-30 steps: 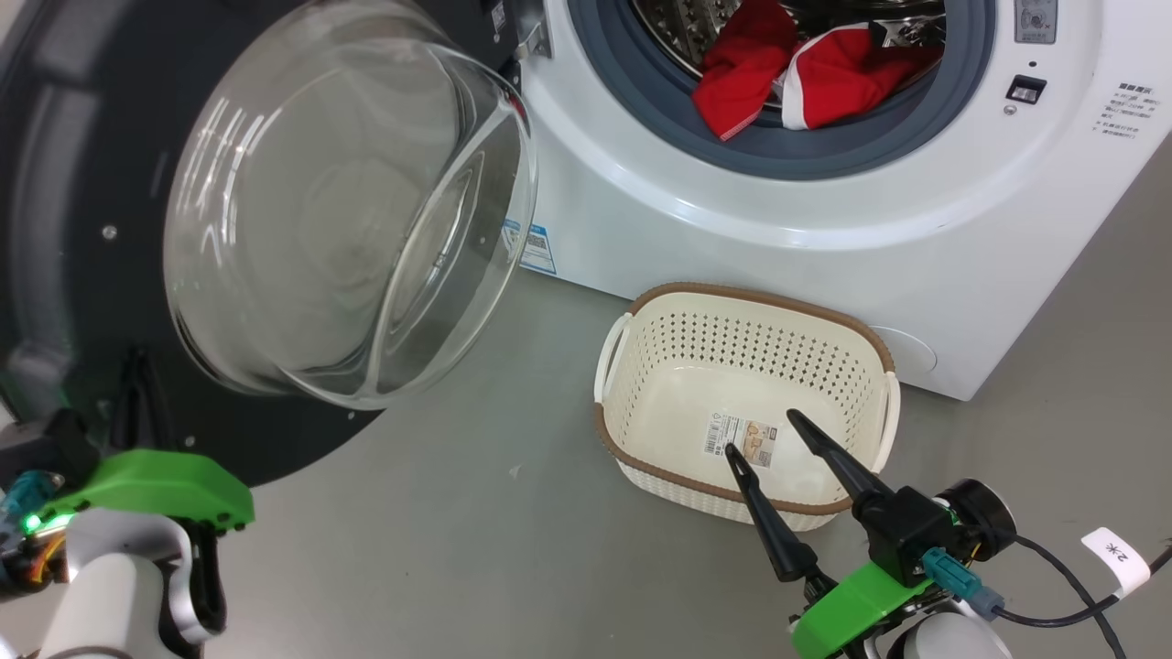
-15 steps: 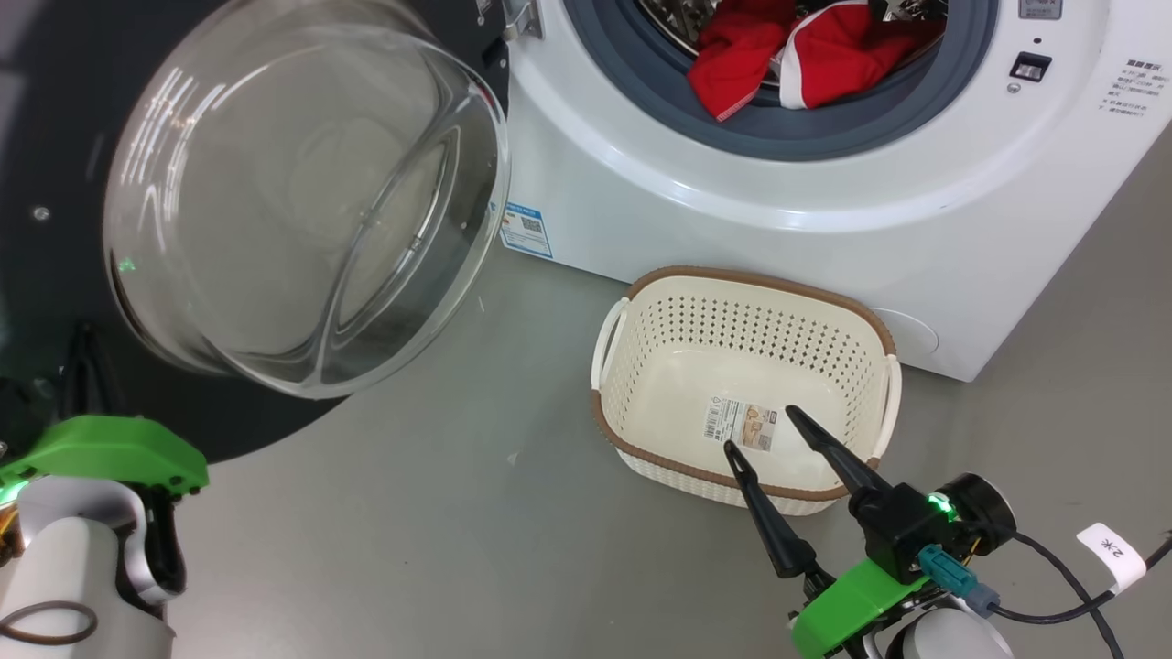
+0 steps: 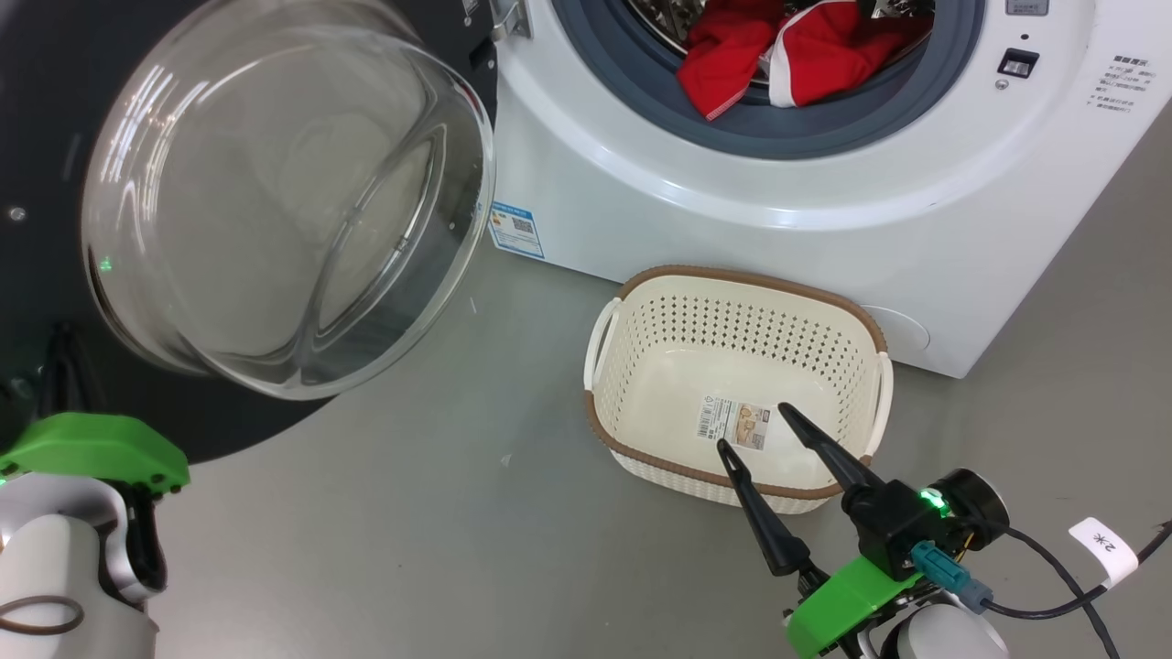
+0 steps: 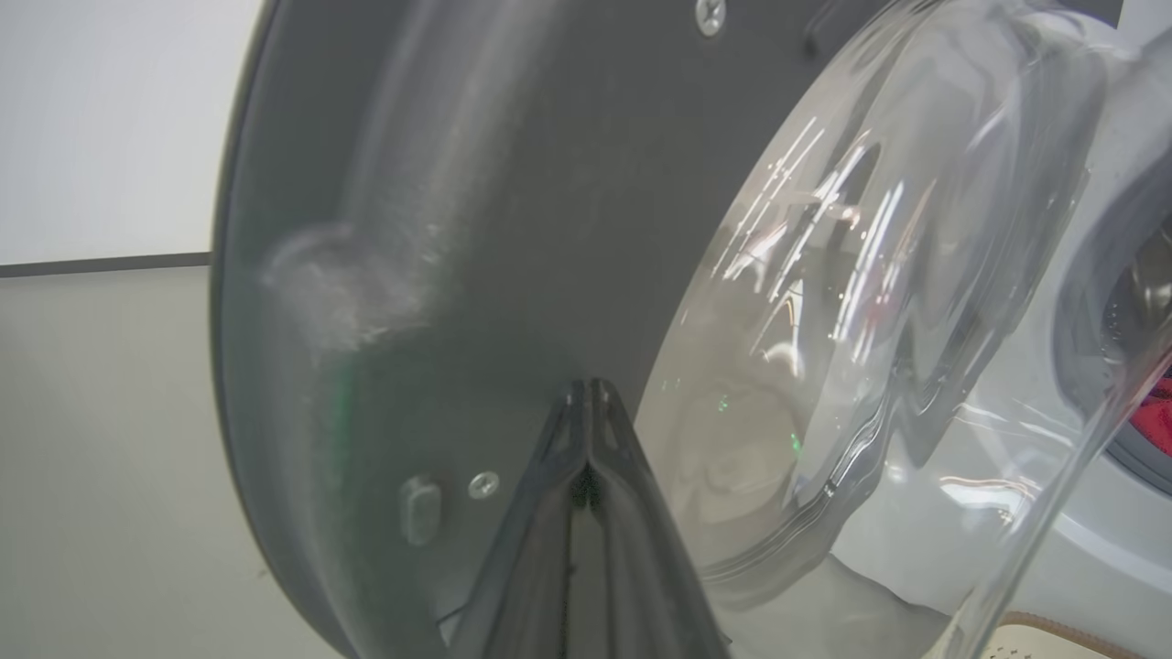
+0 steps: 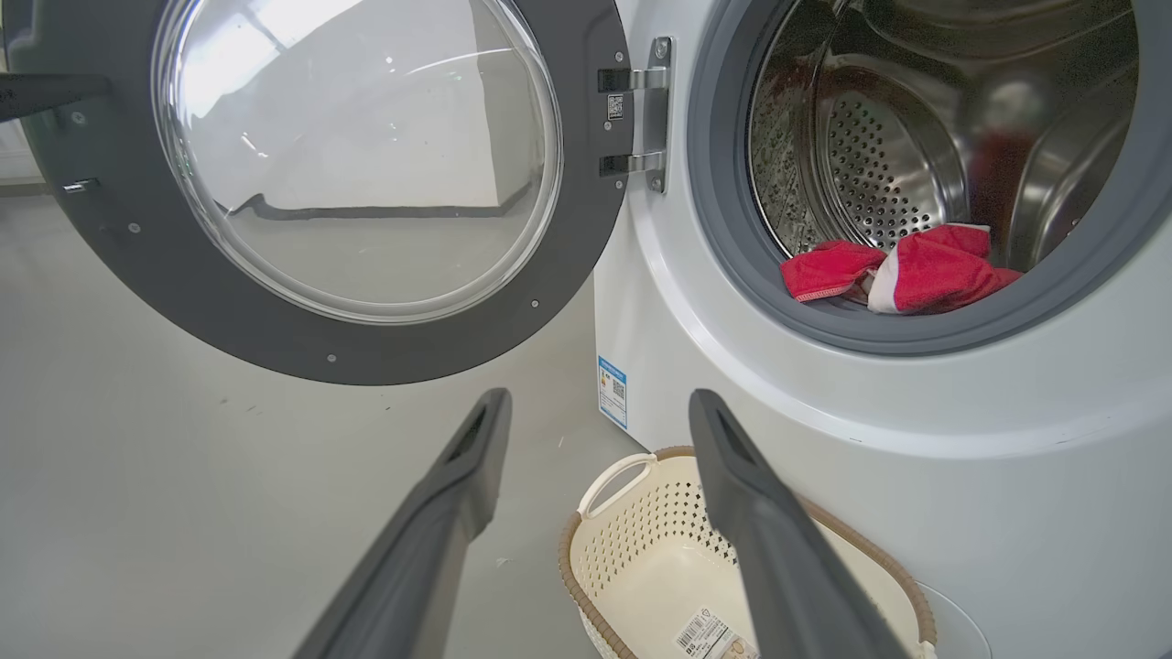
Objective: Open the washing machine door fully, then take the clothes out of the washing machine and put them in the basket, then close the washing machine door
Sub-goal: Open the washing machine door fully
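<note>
- The washing machine door (image 3: 275, 201) is swinging a little wider than a second ago. It is drawing further from the front of the washing machine (image 3: 732, 210) than the head camera's own shift accounts for.
- The left end effector (image 4: 587, 389) is staying closed with nothing between its fingers. Its tips are pressing together at the door's dark inner face, though real contact is hard to confirm. I judge it is pushing the door outward.
- The right end effector (image 3: 752, 426) is keeping its fingers spread wide and empty. It is hovering over the near edge of the basket (image 3: 732, 275), much as before.
- The clothes (image 3: 787, 55) are lying at the mouth of the drum (image 5: 879, 165), red with a white band, partly resting on the grey gasket (image 3: 760, 133).
- The basket is standing on the floor (image 3: 412, 531) just in front of the machine, holding no clothes.
- The opening step is looking nearly finished. With the door standing well clear of the mouth, the way to the clothes is looking unobstructed for the right arm. Unloading and closing the door are both remaining.
</note>
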Robot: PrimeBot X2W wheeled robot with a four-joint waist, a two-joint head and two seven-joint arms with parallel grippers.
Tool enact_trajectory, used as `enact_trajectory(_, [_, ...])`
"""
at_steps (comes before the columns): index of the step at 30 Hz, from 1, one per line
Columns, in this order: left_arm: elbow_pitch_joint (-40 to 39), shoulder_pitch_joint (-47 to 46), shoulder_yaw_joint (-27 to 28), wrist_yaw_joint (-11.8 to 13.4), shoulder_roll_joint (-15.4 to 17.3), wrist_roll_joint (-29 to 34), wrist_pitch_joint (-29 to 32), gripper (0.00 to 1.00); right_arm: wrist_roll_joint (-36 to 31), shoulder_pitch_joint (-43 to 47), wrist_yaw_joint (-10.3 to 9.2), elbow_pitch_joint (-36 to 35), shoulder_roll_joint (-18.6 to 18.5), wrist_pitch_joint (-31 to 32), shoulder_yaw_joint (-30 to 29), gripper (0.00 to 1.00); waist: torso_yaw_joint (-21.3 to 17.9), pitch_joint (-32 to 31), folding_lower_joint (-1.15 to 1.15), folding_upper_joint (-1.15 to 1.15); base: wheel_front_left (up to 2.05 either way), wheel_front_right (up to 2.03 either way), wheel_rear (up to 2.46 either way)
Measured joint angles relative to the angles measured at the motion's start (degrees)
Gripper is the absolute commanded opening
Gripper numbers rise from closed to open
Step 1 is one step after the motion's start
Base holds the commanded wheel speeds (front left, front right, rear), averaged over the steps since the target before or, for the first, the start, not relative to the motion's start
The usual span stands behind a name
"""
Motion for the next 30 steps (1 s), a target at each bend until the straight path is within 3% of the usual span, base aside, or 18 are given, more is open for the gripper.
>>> enact_trajectory(3, [-0.9,0.0,0.5,-0.1,-0.3,0.8,0.0,0.00,0.0,0.0,0.00,0.1,0.0,0.0,0.1,1.00,-0.1,-0.2,0.00,0.00,0.00,0.00,0.00])
enact_trajectory(4, [-1.5,0.0,0.8,-0.1,-0.5,0.9,0.0,0.25,0.1,0.0,0.00,0.1,0.0,0.0,0.1,1.00,-0.1,-0.3,0.00,0.00,0.00,0.00,0.00])
enact_trajectory(5, [-2.3,0.1,1.0,-0.1,-0.6,1.2,0.0,0.75,0.2,0.0,0.00,0.2,0.0,0.0,0.1,1.00,-0.1,-0.4,0.00,0.00,0.00,0.00,0.00])
enact_trajectory(6, [-3.1,0.2,1.0,-0.1,-0.7,1.6,0.0,1.00,0.5,0.0,0.00,0.2,0.0,0.0,0.1,1.00,-0.2,-0.5,0.00,0.00,0.00,0.00,0.00])
enact_trajectory(12, [-8.1,2.3,1.2,-0.5,-1.2,3.3,-0.1,1.00,1.1,0.0,0.00,0.3,0.0,0.0,-0.1,1.00,-0.3,-1.3,0.00,0.00,0.00,0.00,0.00])
enact_trajectory(20, [-21.2,8.3,-0.3,-0.5,-3.8,5.3,-0.2,1.00,2.4,0.0,0.00,-0.4,0.0,0.0,-3.2,1.00,-1.6,-3.2,0.00,0.00,0.00,0.00,0.00])
enact_trajectory(30, [-34.1,13.2,-6.5,-6.2,-5.2,4.3,2.1,1.00,3.6,0.0,0.00,-2.5,0.1,0.0,-8.5,1.00,-5.9,-4.6,0.00,0.00,0.00,0.00,0.00])
